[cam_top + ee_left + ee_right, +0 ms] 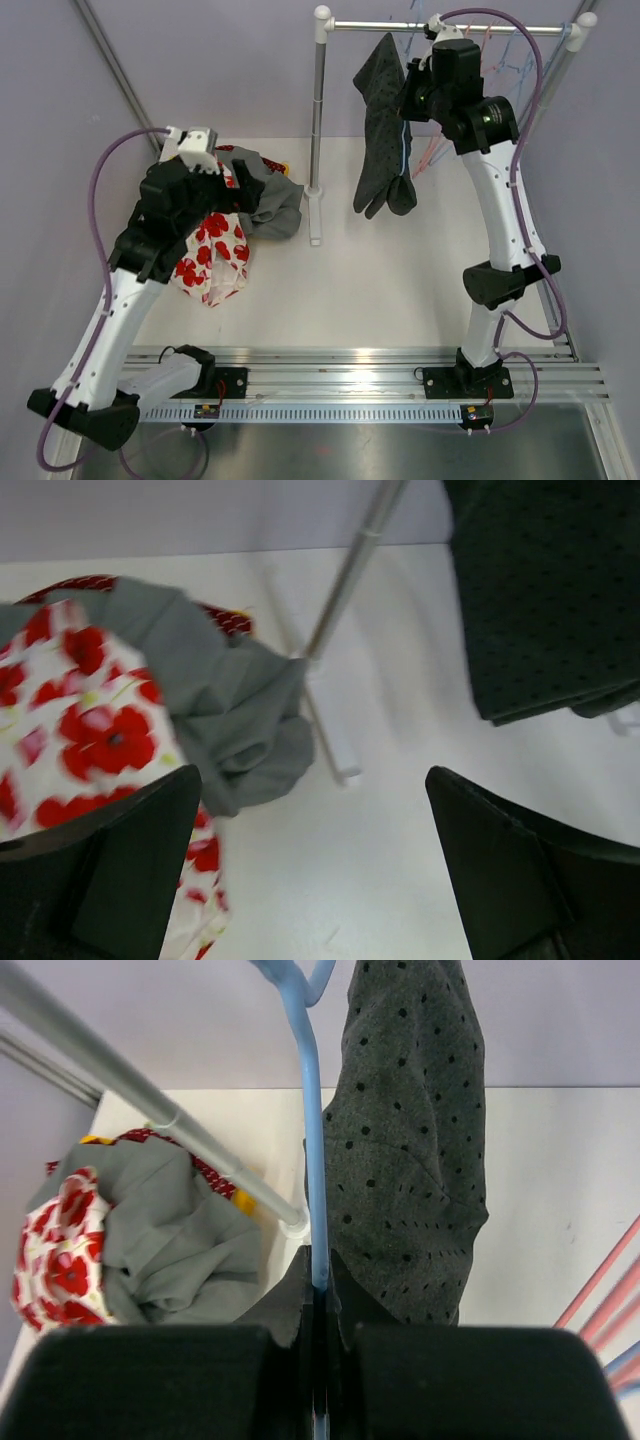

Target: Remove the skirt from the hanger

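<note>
The skirt [380,130], dark grey with small black dots, hangs from a light blue hanger [310,1140] under the rack's top bar [500,29]. My right gripper [319,1275] is shut on the hanger's thin blue wire, right beside the skirt [410,1160]. In the top view the right wrist [450,80] sits high against the rack, covering its own fingers. My left gripper [313,775] hangs open over the table with nothing between its fingers, next to the clothes pile; the skirt's lower edge [545,590] shows at the upper right of the left wrist view.
A pile lies at the table's left: a white garment with red poppies [215,255] and a grey garment [270,205]. The rack's upright pole [318,130] stands on a white foot [315,215]. Pink and blue spare hangers [435,150] hang behind the right arm.
</note>
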You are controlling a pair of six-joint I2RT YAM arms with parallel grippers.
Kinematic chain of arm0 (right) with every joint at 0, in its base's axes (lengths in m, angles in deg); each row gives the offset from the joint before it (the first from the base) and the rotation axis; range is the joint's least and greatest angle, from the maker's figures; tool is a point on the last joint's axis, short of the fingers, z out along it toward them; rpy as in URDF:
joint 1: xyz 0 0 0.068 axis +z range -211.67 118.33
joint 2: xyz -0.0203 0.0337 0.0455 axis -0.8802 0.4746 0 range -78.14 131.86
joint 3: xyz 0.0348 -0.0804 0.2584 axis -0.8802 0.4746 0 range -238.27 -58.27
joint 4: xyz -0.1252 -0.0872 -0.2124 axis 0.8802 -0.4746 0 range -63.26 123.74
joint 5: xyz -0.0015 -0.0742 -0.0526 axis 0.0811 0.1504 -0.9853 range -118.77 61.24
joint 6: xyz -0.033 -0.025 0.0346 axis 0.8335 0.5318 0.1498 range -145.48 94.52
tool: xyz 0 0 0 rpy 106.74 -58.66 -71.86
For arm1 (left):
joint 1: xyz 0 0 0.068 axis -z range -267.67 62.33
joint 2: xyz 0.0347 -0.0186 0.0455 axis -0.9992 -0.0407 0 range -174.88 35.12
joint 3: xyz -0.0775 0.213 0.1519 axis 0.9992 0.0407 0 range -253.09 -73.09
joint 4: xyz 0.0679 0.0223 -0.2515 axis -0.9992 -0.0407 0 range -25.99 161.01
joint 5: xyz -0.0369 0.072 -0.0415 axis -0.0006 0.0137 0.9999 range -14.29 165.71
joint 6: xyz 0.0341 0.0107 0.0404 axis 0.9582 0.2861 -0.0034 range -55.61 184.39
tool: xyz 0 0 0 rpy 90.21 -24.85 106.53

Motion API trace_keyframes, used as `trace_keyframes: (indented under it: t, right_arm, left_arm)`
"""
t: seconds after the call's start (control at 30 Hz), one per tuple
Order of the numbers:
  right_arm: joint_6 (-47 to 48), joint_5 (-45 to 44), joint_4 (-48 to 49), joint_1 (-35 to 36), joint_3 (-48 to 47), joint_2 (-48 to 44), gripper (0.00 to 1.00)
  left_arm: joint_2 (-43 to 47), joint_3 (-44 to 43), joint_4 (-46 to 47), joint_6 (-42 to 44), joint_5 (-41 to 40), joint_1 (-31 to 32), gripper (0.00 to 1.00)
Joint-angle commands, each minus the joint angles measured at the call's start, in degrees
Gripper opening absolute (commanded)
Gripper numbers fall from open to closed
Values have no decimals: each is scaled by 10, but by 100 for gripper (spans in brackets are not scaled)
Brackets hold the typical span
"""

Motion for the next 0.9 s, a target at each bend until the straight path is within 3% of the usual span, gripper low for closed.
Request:
trace_keyframes:
  t: [0.0,0.23,0.47,0.63,0.8,0.87]
  right_arm:
    - [-35,48,32,0,35,-95,0]
    - [-101,180,97,1,225,-212,0]
    - [-115,206,103,10,313,-273,0]
    - [-126,216,108,11,337,-308,0]
    - [-137,225,108,11,328,-315,0]
    - [-139,227,108,11,322,-316,0]
  left_arm:
    - [-61,-16,193,2,201,22,99]
    - [-185,-53,371,-64,272,78,99]
    - [-315,-117,491,-108,341,110,99]
    - [-399,-176,475,-129,339,144,99]
    - [-409,-151,468,-105,301,182,98]
    - [-403,-134,474,-105,293,184,93]
